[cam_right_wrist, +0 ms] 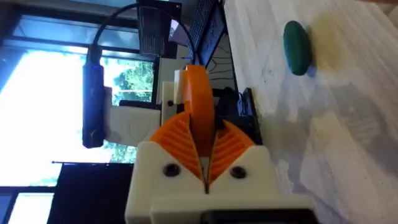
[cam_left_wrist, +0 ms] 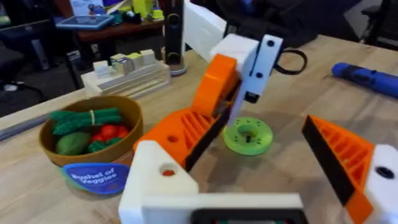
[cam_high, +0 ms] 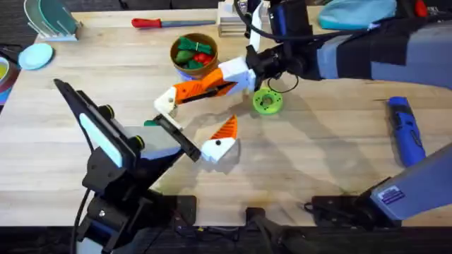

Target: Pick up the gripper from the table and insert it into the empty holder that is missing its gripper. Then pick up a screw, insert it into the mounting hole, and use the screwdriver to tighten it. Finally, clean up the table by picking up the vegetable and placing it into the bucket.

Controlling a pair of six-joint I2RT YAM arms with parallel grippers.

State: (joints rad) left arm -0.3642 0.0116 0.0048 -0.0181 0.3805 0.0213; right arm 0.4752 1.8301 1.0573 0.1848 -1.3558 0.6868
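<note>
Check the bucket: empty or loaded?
Loaded. The bucket holds green and red vegetables piled up to about its rim, as the overhead and left wrist views both show.

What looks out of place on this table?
One green vegetable lies loose on the table, while the other veggies sit in the bucket. Nothing looks spilled or broken.

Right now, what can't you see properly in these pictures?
The screwdriver: overhead, its near end sits under the right arm; left wrist view, the edge cuts it.
The green vegetable: overhead, the left arm covers most.
The gripper: right wrist view, its lower part is pinched inside the right gripper.
</note>
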